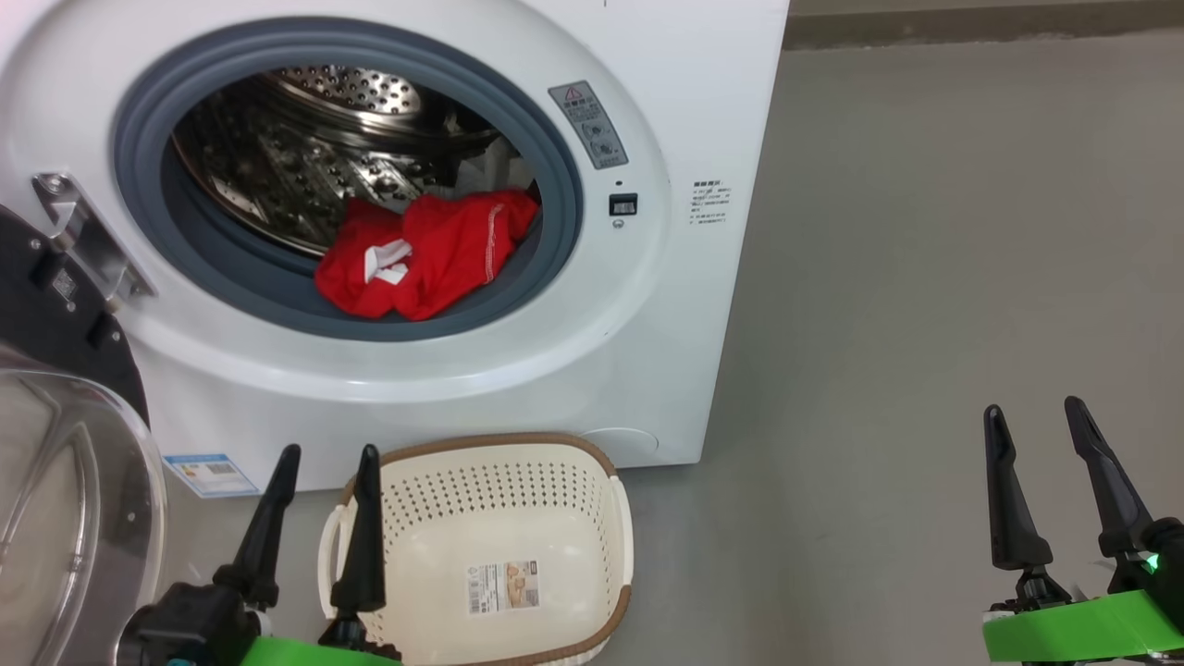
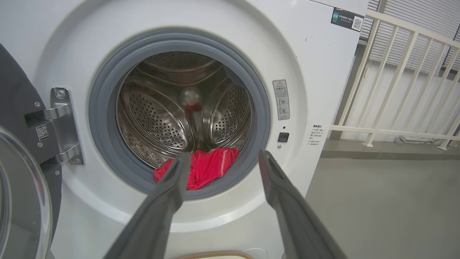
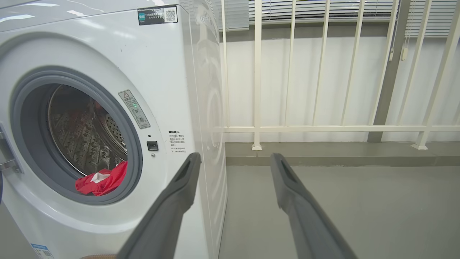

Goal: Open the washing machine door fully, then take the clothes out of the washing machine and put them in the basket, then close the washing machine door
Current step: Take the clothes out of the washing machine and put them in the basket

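Clothes [image 1: 430, 254] lie in the washing machine [image 1: 703, 111] mouth, centre frame. Left gripper [image 1: 330, 450] and right gripper [image 1: 1033, 405] gape empty. Bare floor [image 1: 925, 277] spreads at right.

left claw [image 1: 330, 450] spread wide, empty, right claw [image 1: 1033, 405] likewise

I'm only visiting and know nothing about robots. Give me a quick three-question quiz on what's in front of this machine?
1. True or false: the basket holds no clothes.
2. Where do the clothes lie? A) on the floor B) in the washing machine, at the front of the drum C) in the basket
3. Fill in: the left gripper and the right gripper both stand ____.
Key: 1 true; 2 B; 3 open.
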Controlling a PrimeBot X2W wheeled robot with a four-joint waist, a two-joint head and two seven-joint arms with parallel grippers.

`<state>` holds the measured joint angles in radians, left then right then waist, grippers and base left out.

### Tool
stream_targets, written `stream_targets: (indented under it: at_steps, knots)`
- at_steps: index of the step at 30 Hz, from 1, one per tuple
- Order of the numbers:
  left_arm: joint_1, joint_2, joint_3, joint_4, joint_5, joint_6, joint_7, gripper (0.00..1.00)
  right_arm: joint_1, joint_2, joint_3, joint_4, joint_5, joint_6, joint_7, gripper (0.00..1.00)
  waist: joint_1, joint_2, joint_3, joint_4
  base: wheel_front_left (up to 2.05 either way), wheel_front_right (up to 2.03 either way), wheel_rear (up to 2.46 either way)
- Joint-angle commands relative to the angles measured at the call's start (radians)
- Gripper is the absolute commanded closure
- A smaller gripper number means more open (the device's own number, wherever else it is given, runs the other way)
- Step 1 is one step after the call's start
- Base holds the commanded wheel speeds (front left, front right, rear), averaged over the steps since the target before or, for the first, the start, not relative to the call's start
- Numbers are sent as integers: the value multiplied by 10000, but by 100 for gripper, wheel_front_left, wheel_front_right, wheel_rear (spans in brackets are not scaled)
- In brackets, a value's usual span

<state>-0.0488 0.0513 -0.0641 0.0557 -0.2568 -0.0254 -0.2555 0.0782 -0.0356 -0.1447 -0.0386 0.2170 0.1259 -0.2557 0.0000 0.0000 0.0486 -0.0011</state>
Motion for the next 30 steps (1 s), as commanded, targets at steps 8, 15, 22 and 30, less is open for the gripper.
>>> stream_targets:
  at_steps: [8, 15, 22, 30]
  knots:
    - [-529, 91, 265, -267, -52, 262, -57, 0, -497, -146, 346, -379, -81, 48, -61, 0, 0, 0, 543, 86, 0, 0, 0]
    - [-926, 60, 351, -246, -90, 634, -60, 0, -754, -146, 365, -488, -212, 48, -61, 0, 0, 0, 1236, 158, 0, 0, 0]
    - [-1540, 35, 337, -81, -175, 787, -61, 0, -983, -146, 427, -526, -256, 48, -61, 0, 0, 0, 1787, 158, 0, 0, 0]
    - [-2719, 27, 374, 657, -177, 716, -62, 0, -1251, -146, 555, -500, -221, 48, -61, 0, 0, 0, 2328, 33, 0, 0, 0]
